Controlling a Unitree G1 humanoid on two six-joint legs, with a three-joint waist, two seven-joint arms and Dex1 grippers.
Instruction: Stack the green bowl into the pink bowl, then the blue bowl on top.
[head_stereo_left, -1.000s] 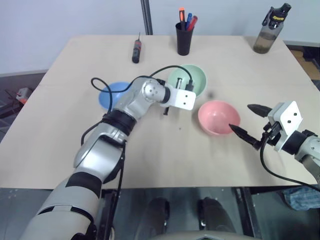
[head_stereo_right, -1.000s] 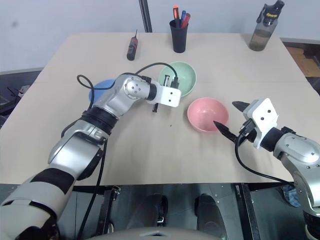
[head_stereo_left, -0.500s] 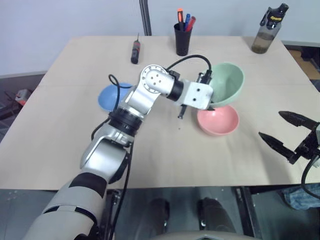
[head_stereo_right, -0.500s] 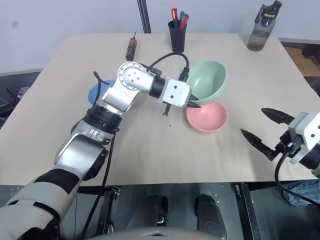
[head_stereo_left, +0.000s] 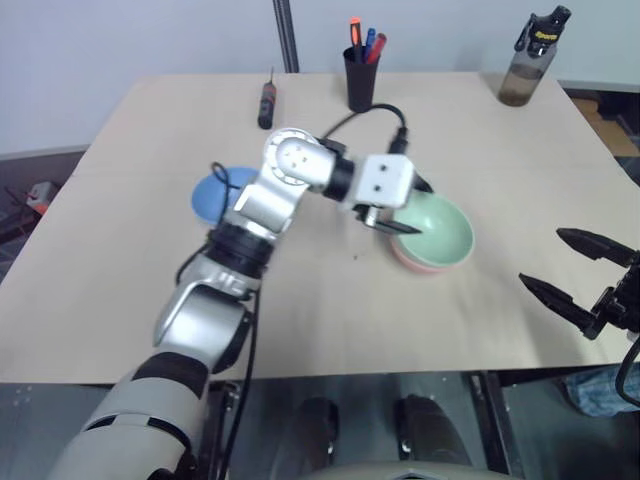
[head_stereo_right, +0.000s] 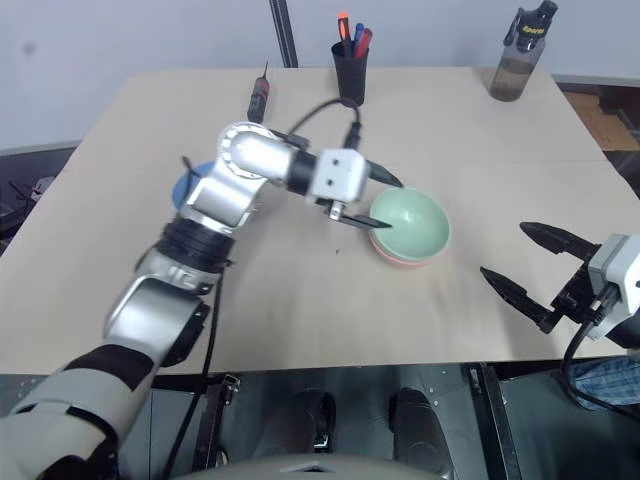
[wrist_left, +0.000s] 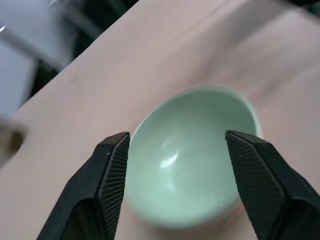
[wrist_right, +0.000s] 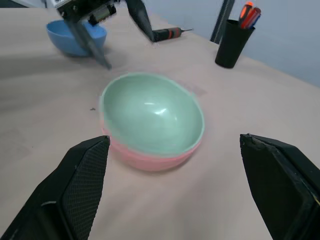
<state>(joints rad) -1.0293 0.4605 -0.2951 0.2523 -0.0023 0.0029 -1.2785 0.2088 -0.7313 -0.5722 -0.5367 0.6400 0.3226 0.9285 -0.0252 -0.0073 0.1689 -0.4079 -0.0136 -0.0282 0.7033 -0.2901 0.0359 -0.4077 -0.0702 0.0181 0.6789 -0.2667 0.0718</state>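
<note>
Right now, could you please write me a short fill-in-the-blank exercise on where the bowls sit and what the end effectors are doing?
1. The green bowl sits nested inside the ____ bowl.
2. The blue bowl rests alone on the ____.
3. The left end effector hovers by the green bowl with its fingers ____.
4. The black cup holds several ____.

Missing words: pink; table; open; pens
</note>
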